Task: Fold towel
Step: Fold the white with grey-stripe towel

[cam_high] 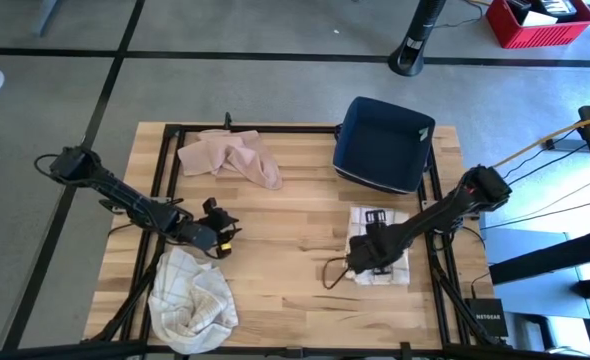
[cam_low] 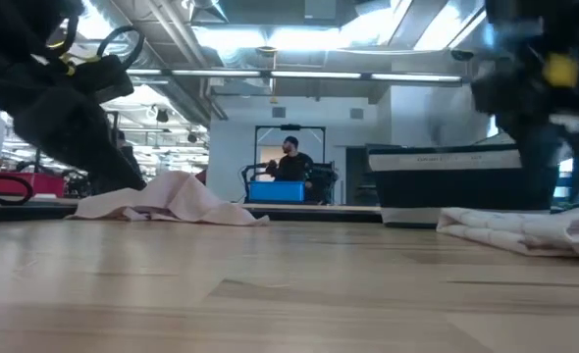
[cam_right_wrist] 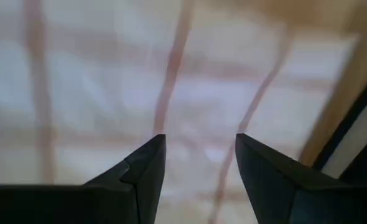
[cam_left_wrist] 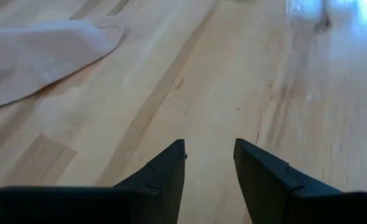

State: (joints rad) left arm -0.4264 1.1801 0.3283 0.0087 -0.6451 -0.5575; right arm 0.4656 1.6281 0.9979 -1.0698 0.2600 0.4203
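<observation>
A folded white towel with reddish stripes (cam_high: 385, 228) lies flat on the table's right side, in front of the navy bin. My right gripper (cam_high: 361, 264) is open and low over its near-left part; the striped cloth (cam_right_wrist: 171, 74) fills the right wrist view past the gripper (cam_right_wrist: 200, 140). A crumpled white checked towel (cam_high: 191, 300) lies at the near-left corner. A crumpled pink towel (cam_high: 231, 158) lies at the far left. My left gripper (cam_high: 222, 233) hangs open over bare wood between these two, with the pink towel (cam_left_wrist: 40, 53) ahead of the gripper (cam_left_wrist: 209, 146). My right gripper points down at the folded striped towel (cam_right_wrist: 196, 99) with its fingers apart. I cannot tell whether the fingertips touch the cloth.
A navy bin (cam_high: 383, 143) stands at the far right of the table, also seen in the low view (cam_low: 447, 181). Bare wood (cam_high: 295, 215) lies in the table's middle. A black frame runs along the table's edges (cam_high: 275, 128). A person shows far off in the room (cam_low: 291, 162).
</observation>
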